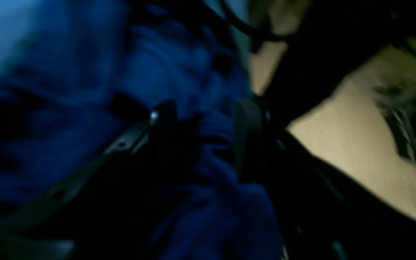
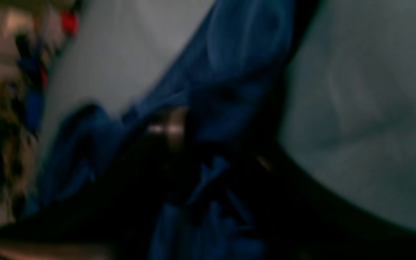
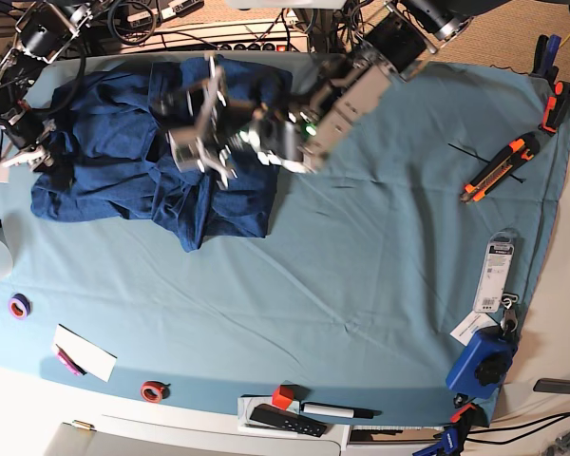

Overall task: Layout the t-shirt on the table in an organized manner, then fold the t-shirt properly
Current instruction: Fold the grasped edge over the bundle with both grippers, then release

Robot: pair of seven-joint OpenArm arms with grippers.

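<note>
The left gripper (image 1: 200, 137) hovers part open over the t-shirt (image 3: 123, 157). The right gripper (image 2: 193, 169) sits on its far edge, grip unclear. The shirt lies on the table.

T-shirt (image 3: 123, 161): soft matt navy knit cloth, wrinkled. Table (image 3: 361, 266): covered in smooth matt teal cloth. Utility knife (image 3: 494, 169), right of frame: orange-and-black plastic.
</note>
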